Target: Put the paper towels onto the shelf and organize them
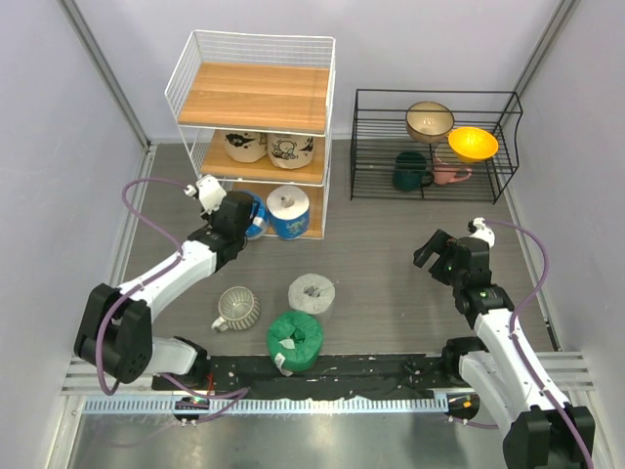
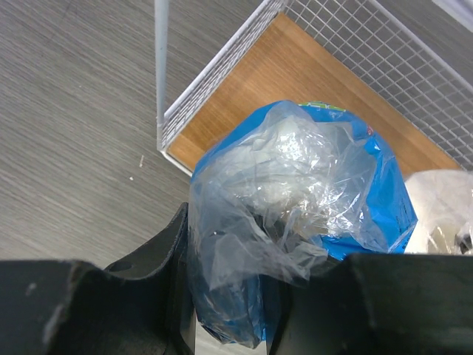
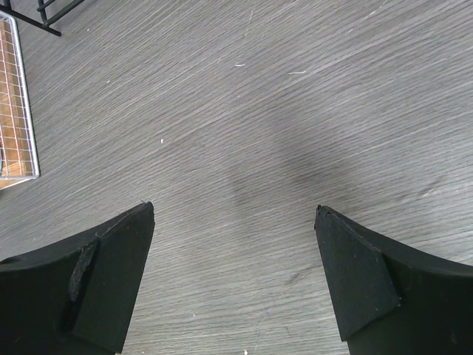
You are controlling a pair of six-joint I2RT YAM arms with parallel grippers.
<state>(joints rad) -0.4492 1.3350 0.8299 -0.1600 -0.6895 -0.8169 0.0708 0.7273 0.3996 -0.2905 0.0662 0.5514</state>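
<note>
The blue-white roll (image 2: 310, 192), its loose plastic wrap bunched on top, is at the front left corner of the shelf's (image 1: 256, 96) lowest board, just beside the white-blue roll (image 1: 288, 211) standing there. Whether its base rests on the wood is hidden. The left claw (image 2: 251, 296) is clenched on its wrapped upper edge, one finger on each side. That high, tilted hold probably lets the roll slide in under the middle tier and stand upright next to its neighbour.

Two tan printed rolls (image 1: 245, 146) (image 1: 291, 149) fill the middle tier and the top board is bare, so the rolls appear to be going in pairs, tier by tier. The grey roll (image 1: 312, 295) and the green roll (image 1: 295, 337) wait on the table (image 1: 381, 264), close together beside a ribbed mug (image 1: 237, 308). The right claw (image 3: 233, 274) hangs released over bare table, well apart from the shelf and out of the left arm's way.
</note>
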